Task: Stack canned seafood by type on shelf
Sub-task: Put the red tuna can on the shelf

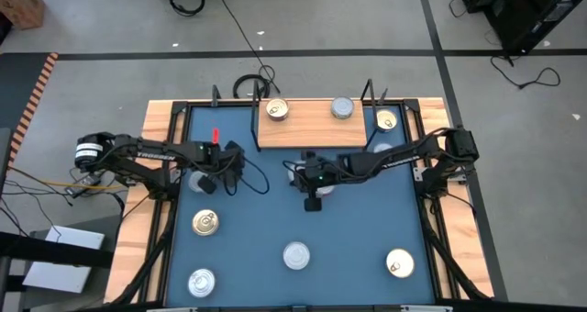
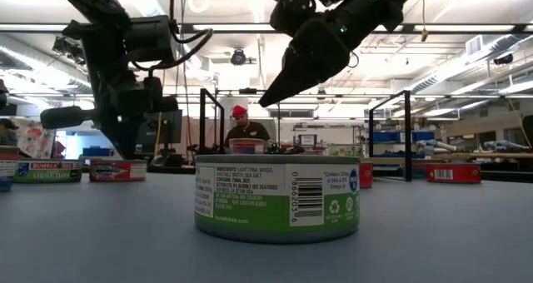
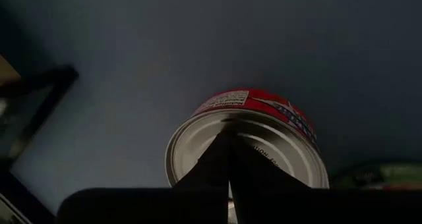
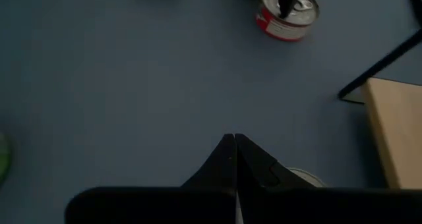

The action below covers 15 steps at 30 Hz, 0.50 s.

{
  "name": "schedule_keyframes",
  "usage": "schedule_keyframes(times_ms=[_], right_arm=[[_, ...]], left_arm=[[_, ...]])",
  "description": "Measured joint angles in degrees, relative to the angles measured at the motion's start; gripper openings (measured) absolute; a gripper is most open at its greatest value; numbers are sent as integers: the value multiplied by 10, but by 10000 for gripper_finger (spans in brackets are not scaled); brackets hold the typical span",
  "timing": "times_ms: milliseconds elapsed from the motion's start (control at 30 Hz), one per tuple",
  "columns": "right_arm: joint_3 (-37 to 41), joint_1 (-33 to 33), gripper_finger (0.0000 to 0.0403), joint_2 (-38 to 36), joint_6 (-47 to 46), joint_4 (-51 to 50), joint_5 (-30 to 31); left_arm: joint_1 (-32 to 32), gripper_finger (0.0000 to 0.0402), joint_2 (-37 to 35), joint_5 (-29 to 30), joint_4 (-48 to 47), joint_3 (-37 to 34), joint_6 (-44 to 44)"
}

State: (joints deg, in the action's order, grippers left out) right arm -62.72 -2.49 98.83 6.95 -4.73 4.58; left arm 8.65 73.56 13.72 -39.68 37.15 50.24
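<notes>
The shelf (image 1: 312, 128) stands at the table's far edge with a gold-lidded tin (image 1: 276, 110) (image 1: 386, 119) and a silver-lidded tin (image 1: 342, 107) on its board. My left gripper (image 3: 229, 137) is shut and points down over the lid of a red-sided, silver-lidded tin (image 4: 287, 16) standing flat on the table's left half. My right gripper (image 1: 313, 205) is shut and hangs slanting above the table's middle, holding nothing. A silver-lidded tin (image 4: 304, 178) shows partly under it. My left gripper's shut fingertips come from above over the middle of the red-sided tin's lid (image 3: 198, 151). I cannot tell whether they touch it. The tin stands upright with its base on the table.
Loose tins stand on the blue table: a gold-lidded tin (image 1: 205, 222), a silver-lidded tin (image 1: 202, 282), a green-labelled tin (image 2: 279, 200) at the near middle, and a gold-lidded tin (image 1: 399, 263). Black wire uprights (image 1: 369, 92) rise at the shelf's ends. A person shows beyond the table.
</notes>
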Motion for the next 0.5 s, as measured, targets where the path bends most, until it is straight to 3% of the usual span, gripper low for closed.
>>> schedule_keyframes(times_ms=[500], right_arm=[[0, -36, 5, 0, -46, -25, -1]], left_arm=[[-98, 5, 0, -2, 37, 0, -89]])
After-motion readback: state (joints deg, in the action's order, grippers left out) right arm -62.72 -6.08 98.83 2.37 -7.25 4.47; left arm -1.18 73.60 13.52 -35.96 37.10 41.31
